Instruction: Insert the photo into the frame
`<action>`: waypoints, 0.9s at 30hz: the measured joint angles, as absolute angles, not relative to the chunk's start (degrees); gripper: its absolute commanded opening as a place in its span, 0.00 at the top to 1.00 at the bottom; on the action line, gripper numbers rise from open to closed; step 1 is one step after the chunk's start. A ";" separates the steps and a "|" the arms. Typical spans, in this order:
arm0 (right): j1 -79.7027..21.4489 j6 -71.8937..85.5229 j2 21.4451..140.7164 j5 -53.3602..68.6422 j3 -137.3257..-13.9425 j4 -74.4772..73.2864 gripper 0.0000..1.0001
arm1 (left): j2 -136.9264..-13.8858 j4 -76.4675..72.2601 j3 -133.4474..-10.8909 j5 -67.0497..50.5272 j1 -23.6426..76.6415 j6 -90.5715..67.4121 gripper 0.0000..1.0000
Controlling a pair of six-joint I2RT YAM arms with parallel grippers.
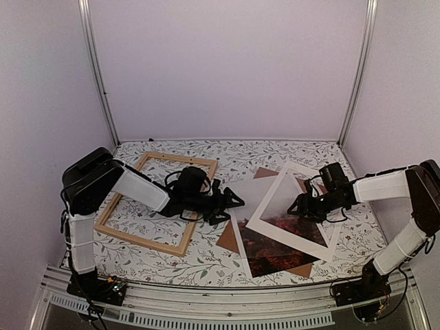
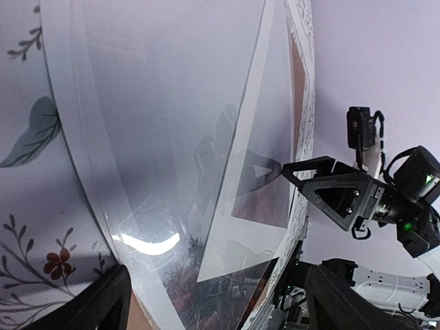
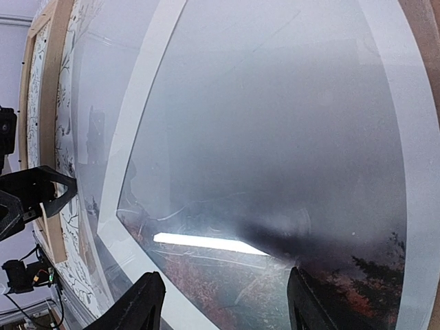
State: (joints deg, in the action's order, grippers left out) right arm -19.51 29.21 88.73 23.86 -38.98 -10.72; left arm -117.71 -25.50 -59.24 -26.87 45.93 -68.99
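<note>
Top external view gives us the whole layout. The large rectangular frame of thin light wood strips [image 1: 141,240] lies flat at the left on the table with the leaf-pattern cover [image 1: 206,261]. The thin rectangular photo with dark red foliage and misty grey [image 1: 271,253] lies at the right, apart from the frame. A white cardboard mat with a rectangular opening [image 1: 270,196] lies skewed on top of the photo, and corners of a plain brown backing board [image 1: 227,238] show from under both. The left gripper [image 1: 232,210] hovers in the strip of table between the frame and the photo's left edge. The right gripper [image 1: 297,208] hovers over the mat.

The wrist views give us what the top one does not. In the left wrist view the two black fingers [image 2: 103,302] stand wide apart above the glossy sheet, released, grasping nothing. In the right wrist view the fingers [image 3: 144,306] are also apart and hold nothing, low over the photo. There we also see the frame's wood edge at far left, near the other claw.
</note>
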 measured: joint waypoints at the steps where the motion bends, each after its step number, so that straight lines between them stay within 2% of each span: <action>1: -19.59 29.23 88.90 24.03 -38.98 -10.39 0.34 | -117.80 -26.17 -59.05 -27.16 45.87 -69.32 0.11; 27: -20.01 28.21 91.24 21.52 -44.01 -15.86 0.32 | -118.54 -42.22 -56.62 -31.46 45.56 -72.86 0.16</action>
State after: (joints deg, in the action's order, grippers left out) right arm -20.01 28.21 91.24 21.52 -44.01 -15.86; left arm -118.54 -42.22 -56.62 -31.46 45.56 -72.86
